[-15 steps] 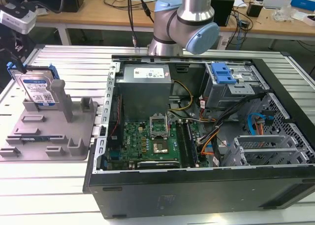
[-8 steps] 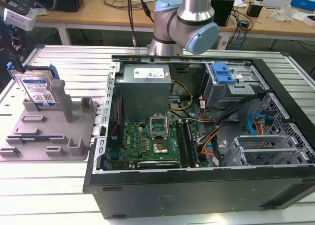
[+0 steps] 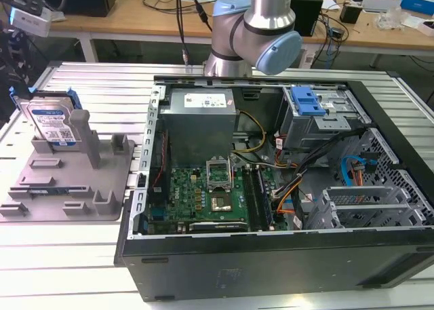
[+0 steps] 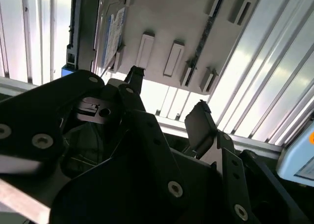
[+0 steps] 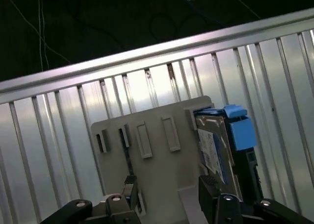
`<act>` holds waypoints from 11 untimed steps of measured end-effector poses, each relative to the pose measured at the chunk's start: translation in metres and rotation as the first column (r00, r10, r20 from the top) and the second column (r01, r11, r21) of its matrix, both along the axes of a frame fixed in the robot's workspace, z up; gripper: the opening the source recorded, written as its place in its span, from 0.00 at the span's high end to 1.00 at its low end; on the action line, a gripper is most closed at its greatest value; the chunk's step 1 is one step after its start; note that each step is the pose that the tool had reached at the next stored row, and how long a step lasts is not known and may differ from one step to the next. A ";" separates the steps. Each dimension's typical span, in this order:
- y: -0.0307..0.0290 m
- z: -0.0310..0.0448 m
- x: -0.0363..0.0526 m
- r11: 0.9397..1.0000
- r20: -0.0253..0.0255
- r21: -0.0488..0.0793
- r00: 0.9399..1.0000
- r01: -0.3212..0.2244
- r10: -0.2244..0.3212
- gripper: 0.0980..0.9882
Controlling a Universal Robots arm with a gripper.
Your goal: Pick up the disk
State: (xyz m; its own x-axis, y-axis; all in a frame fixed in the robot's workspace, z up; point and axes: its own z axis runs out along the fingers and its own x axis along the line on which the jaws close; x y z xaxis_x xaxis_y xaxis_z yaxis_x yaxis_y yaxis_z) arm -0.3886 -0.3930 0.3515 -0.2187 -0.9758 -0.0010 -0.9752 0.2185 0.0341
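Second wrist view shows the gripper (image 4: pixel 167 99) with its two black fingers spread apart and nothing between them; in the first wrist view the gripper (image 5: pixel 169 189) looks the same, its tips hanging over the grey holder tray (image 5: pixel 147 170). One fingertip (image 5: pixel 208 187) lines up close to the disk (image 5: pixel 213 153), but no contact shows. The disk stands upright on its edge in a slot at one end of the tray, its white-and-blue label facing the tray's posts and a blue tab (image 5: pixel 240 128) sticking out at its outer side. In the exterior view the disk (image 3: pixel 51 123) sits at the far left corner of the tray (image 3: pixel 68 188), which lies flat on the slatted metal table (image 3: pixel 88 86) at the exterior view's left. Just beside the tray, toward the exterior view's right, an open computer case (image 3: pixel 271 269) lies on its side with the motherboard exposed and a blue-handled drive cage (image 3: pixel 305 101) at its far right. The arm (image 3: pixel 254 25) rises at the far side of the case.
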 end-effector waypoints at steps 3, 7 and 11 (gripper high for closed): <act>0.0000 0.0000 0.0002 0.999 0.002 0.000 0.999 -0.051 0.051 0.42; 0.0000 -0.0002 0.0005 0.993 0.005 0.000 0.993 -0.115 0.115 0.42; 0.0000 -0.0002 0.0006 0.993 0.005 0.000 0.993 -0.120 0.120 0.42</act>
